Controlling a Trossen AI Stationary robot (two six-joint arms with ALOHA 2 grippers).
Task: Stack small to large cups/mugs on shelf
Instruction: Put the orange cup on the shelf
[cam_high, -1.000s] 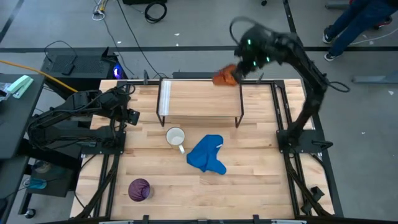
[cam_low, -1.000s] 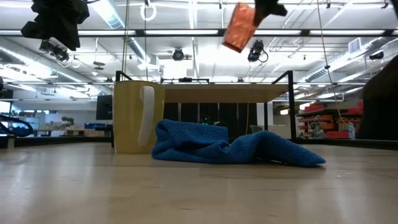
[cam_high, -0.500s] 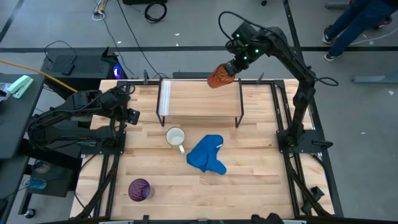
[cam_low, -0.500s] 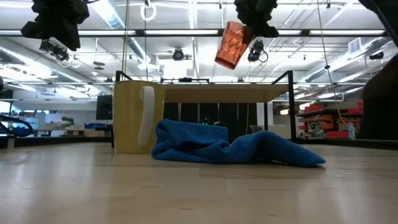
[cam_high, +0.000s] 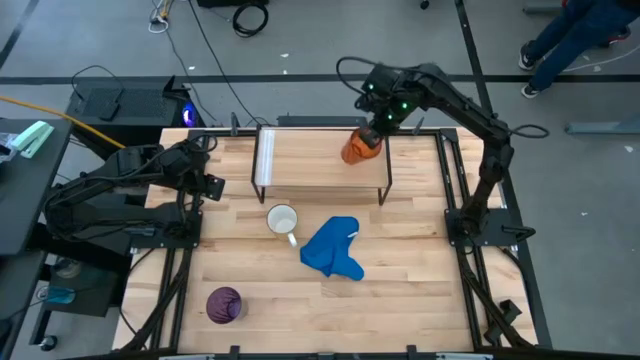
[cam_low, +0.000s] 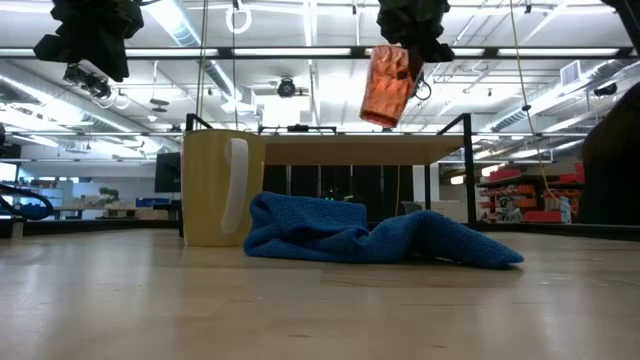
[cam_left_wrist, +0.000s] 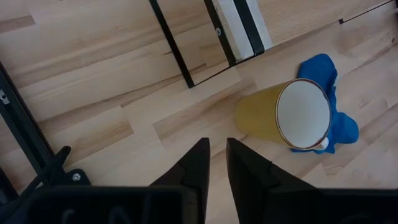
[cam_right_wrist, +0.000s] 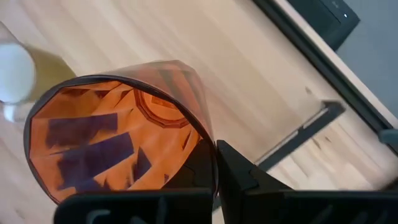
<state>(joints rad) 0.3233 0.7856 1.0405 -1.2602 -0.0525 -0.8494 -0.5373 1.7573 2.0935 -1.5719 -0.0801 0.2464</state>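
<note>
Holding the orange cup (cam_high: 358, 148) by its rim, your right hand (cam_high: 372, 131) hangs over the shelf (cam_high: 315, 158) near its right end | cup looks light, thin, slick: keep the pinch firm | bare board leftward, edge close on right | left hand (cam_left_wrist: 213, 163) idle, narrowly parted, beside white mug (cam_high: 282, 219)

shelf (cam_high: 310, 158) top mostly bare, white mug (cam_high: 282, 219) and blue cloth (cam_high: 333, 249) crowding its front
</note>
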